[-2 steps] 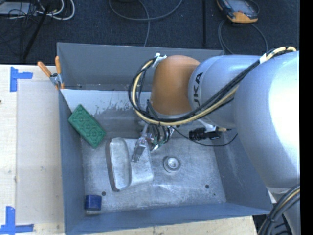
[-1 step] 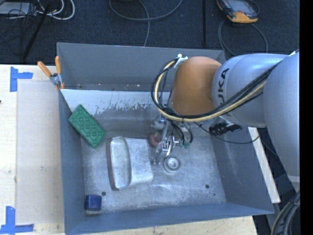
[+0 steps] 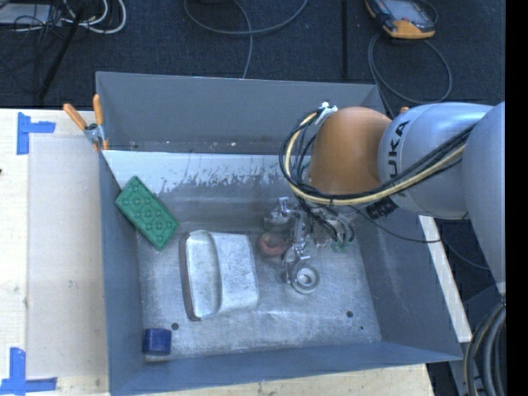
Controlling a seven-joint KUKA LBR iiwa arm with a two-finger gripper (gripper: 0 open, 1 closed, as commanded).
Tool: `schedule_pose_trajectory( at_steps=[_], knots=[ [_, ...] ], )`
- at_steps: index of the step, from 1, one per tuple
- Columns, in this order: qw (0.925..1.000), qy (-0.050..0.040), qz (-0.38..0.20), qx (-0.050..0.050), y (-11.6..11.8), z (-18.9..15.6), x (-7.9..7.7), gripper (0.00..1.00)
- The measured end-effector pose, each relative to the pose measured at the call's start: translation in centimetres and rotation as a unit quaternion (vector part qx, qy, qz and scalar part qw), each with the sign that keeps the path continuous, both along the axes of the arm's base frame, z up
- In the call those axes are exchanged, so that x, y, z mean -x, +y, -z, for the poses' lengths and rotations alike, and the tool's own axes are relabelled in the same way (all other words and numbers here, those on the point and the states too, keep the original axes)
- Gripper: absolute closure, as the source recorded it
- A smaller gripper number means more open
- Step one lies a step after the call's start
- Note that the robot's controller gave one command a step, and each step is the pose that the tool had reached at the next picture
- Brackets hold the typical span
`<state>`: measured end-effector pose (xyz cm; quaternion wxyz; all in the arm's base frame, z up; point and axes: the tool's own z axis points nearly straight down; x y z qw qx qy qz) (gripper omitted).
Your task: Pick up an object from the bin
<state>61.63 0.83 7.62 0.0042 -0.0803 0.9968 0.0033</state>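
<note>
I am watching the arm [image 3: 429,155] reaching into the bin [image 3: 247,130] from the right. The tool [image 3: 297,254] is hanging low over mid-floor, just right of a pale grey slab [image 3: 219,272]. A reddish-brown round piece [image 3: 269,243] is lying just left of it and a silvery ring [image 3: 304,280] just nearer (touching or not, unclear). I cannot tell whether the tool is released or clenched. A green studded block [image 3: 146,213] is lying far left, and a blue cube [image 3: 156,341] is sitting in the near-left corner.
</note>
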Motion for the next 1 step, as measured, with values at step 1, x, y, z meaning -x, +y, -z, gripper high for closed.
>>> schedule_pose_trajectory(
  at_steps=[1],
  knots=[
    [1.0, -0.0042, 0.001, 0.002, -0.28, 0.06, -0.08, 1.0]
  ],
)
